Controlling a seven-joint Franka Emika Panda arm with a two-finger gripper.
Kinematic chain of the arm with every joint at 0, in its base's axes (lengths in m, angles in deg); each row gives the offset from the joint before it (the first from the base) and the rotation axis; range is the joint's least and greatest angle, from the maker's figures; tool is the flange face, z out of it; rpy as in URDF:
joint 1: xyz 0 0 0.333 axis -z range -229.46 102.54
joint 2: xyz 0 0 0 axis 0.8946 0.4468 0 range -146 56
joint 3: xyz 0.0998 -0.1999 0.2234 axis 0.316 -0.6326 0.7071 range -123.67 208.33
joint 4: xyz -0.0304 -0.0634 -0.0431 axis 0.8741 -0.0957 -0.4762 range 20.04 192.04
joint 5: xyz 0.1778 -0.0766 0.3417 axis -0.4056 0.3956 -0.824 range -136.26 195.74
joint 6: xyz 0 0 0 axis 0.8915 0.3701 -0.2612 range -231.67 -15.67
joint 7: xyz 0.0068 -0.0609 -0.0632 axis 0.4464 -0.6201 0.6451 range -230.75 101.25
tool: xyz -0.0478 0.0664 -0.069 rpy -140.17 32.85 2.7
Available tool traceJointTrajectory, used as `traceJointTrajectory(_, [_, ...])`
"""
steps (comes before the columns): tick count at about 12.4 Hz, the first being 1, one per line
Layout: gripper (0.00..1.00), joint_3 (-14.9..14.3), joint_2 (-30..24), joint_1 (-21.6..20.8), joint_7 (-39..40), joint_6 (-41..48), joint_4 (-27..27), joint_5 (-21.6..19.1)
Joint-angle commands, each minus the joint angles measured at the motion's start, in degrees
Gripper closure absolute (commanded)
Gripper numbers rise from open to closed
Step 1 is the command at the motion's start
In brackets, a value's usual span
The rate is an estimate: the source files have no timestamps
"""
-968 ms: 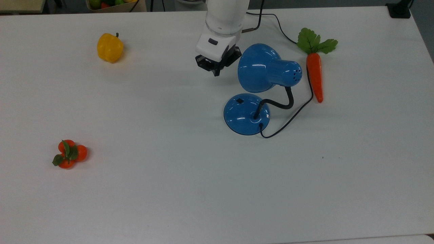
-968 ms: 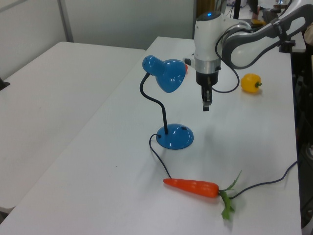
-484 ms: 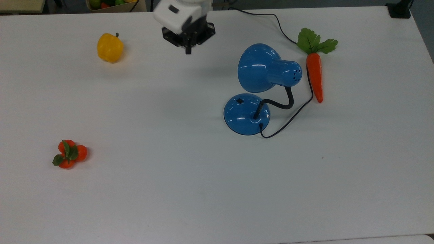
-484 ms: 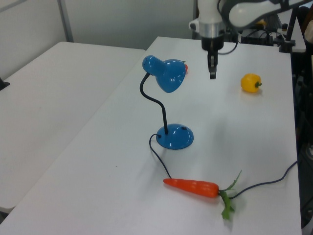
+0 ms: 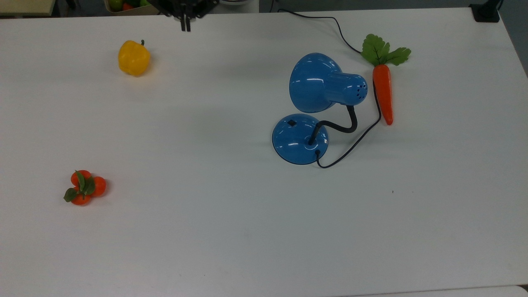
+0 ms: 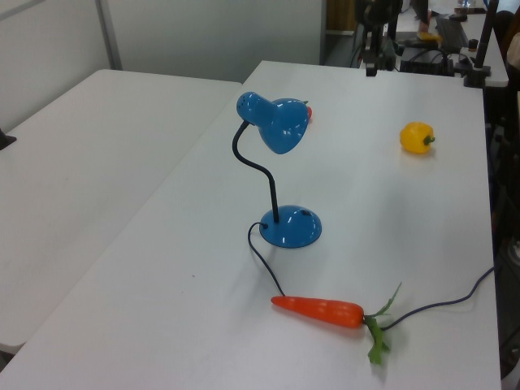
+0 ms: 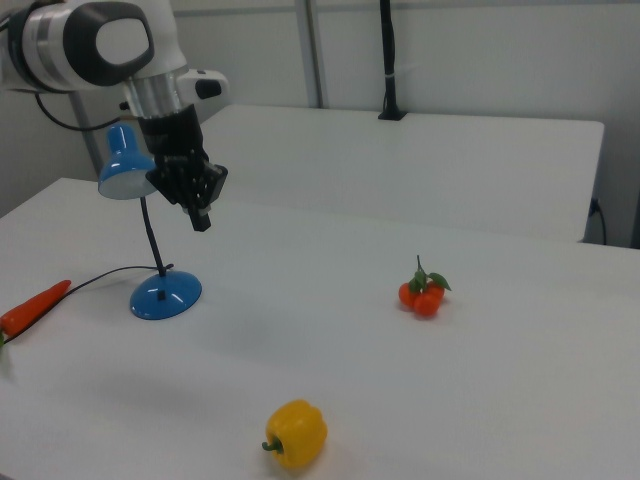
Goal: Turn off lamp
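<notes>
- Hanging above the far edge of the white table (image 5: 231,231), my gripper (image 5: 185,25) points straight down, its two black fingers pressed together with nothing between them.
- Under me the tabletop is smooth, matte and pale; a second white table (image 7: 420,160) stands behind it in the right view, with a black pole (image 7: 388,60) rising from its far side against a plain light wall.
- Beyond the table edge next to me, at the top view's upper left, a tan bin (image 5: 132,5) holds green and red fruit.
- Well apart from me, toward the top view's right, stands the lamp (image 5: 313,107): glossy blue, with a round domed base, a small black switch (image 5: 291,122) on the side of the base nearer me, a black bendy neck and a bell-shaped shade whose opening faces my side.
- From the base a thin black cord (image 5: 354,142) loops out and runs back toward the table's far edge.
- Beyond the lamp from me lies a carrot (image 5: 383,93), a smooth orange cone with crinkled green leaves, close beside the cord.
- Nearest to me is a yellow bell pepper (image 5: 133,57), waxy and lobed, on the top view's left.
- Far from me, toward the near edge in the top view, sits a cluster of small red tomatoes with dark green leaves.
</notes>
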Motion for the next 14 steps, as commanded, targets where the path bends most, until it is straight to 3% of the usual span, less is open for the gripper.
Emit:
traceJointTrajectory(1, [0.71,-2.0,-0.3,-0.9,-1.1,2.5,-1.8,-0.6])
traceJointTrajectory(2, [0.44,-2.1,-1.1,-0.4,-1.0,2.4,-1.7,-0.6])
traceJointTrajectory(3, [0.1,-2.3,-1.2,-0.3,-1.0,2.4,-1.7,-0.6])
traceJointTrajectory(4, [0.0,-2.6,-1.4,-0.5,-1.0,2.5,-1.7,-0.6])
traceJointTrajectory(14, [0.0,-2.6,-2.3,-0.3,-1.1,4.3,-1.8,-0.3])
